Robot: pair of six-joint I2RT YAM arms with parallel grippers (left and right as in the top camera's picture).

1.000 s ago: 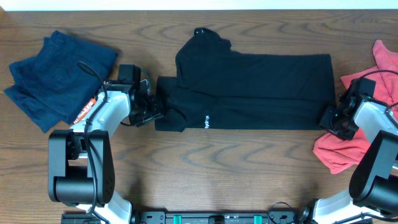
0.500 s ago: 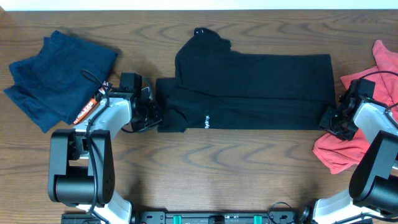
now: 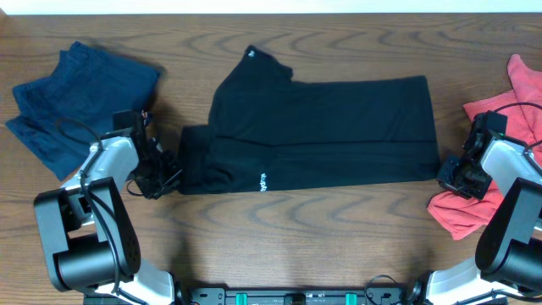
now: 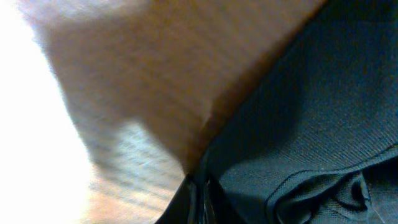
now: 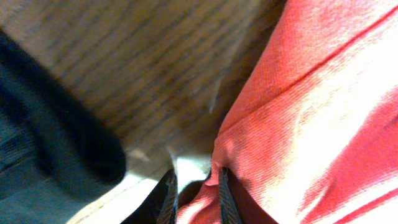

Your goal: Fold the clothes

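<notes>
The black T-shirt [image 3: 322,127] lies flat across the middle of the table, with a small white logo [image 3: 263,181] near its front edge. My left gripper [image 3: 172,172] is shut on the shirt's left edge. In the left wrist view its jaws [image 4: 200,200] are pressed together beside the black fabric [image 4: 311,124]. My right gripper [image 3: 445,174] sits just past the shirt's right edge, against the pinkish-red garment [image 3: 474,207]. Its fingers [image 5: 194,193] stand a narrow gap apart, with a fold of red fabric [image 5: 311,93] lying between them. The black shirt [image 5: 37,143] is off to their left, apart from them.
A crumpled navy blue garment [image 3: 76,102] lies at the far left, behind the left arm. The red garment extends to the table's right edge. Bare wooden table [image 3: 339,246] shows in front of the shirt.
The left gripper shut on the shirt's left edge and drew back to the left, dragging the whole shirt leftward, away from the right gripper. The right gripper's jaws narrowed.
</notes>
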